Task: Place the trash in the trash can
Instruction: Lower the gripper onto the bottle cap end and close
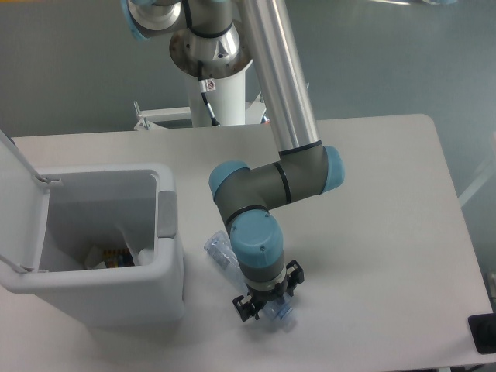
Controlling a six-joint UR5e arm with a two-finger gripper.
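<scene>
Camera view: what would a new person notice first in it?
Probably the grey and blue robot arm reaching down the middle, its end effector low over the crushed clear bottle on the table. Next, the pale trash can at the left, lid open, with some litter inside.

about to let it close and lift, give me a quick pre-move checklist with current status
1. Pincer over the bottle: ok, it sits at the bottle's near end on the table.
2. Pincer open or shut: still mostly open, the fingers are spread.
3. Bottle actually between the fingers: cannot tell from this angle.
4. Bin lid open: ok, the lid stands up at the left and the opening is exposed.
5. Room in the bin: ok, only some litter lies at the bottom.
6. Path from bottle to bin: ok, nothing stands between them, though the bin wall must be cleared.
</scene>
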